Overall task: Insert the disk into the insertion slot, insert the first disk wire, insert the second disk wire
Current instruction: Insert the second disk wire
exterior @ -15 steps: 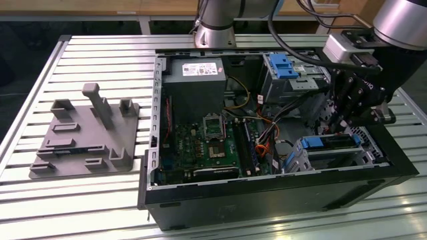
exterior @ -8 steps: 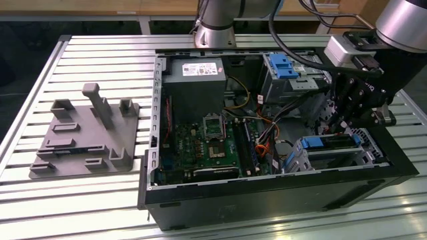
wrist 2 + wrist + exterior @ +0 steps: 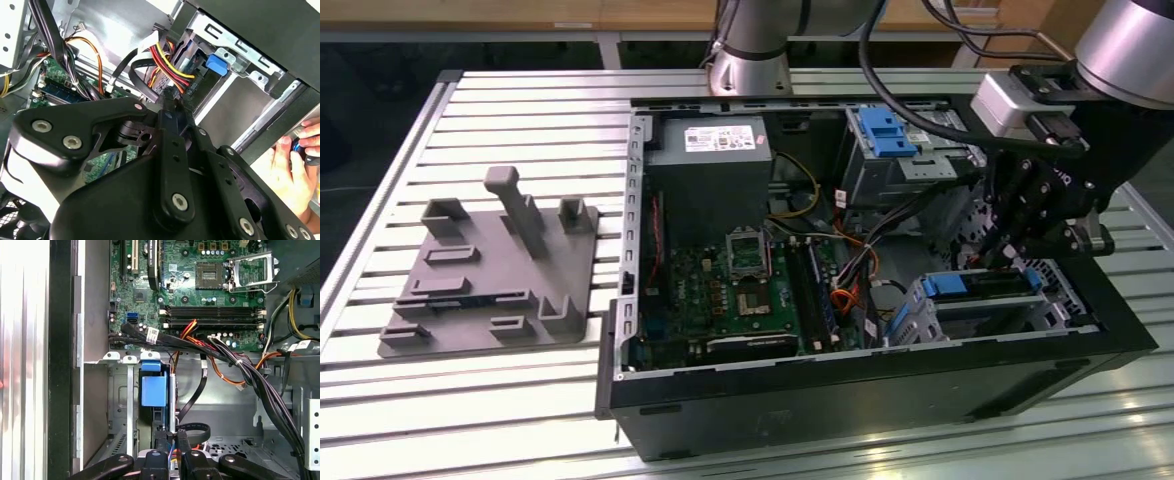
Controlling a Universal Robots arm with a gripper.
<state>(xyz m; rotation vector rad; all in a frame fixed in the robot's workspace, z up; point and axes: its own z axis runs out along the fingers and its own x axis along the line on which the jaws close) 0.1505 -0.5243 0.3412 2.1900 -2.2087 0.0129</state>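
Observation:
The disk [image 3: 983, 284], in its bright blue carrier [image 3: 152, 387], lies inside the insertion slot [image 3: 1047, 312], a small perforated metal cage in the case corner at the exterior view's right. My gripper [image 3: 1007, 255] hangs right over the disk's inner end. In the first wrist view my gripper [image 3: 171, 442] has its fingers close together, with coloured wires showing between them. In the second wrist view my gripper [image 3: 169, 100] ends at a red, yellow and black disk wire [image 3: 167, 62] beside the cage. A black flat cable [image 3: 195, 405] loops loose next to it.
The open case holds a motherboard [image 3: 734, 290], a grey power-supply box [image 3: 710, 150] and a taller bay with a blue latch [image 3: 887, 130]. A thick black cable bundle [image 3: 260, 385] crosses near the cage. A grey fixture plate [image 3: 487, 270] lies at the exterior view's left. A person's hand [image 3: 287, 172] rests outside the case.

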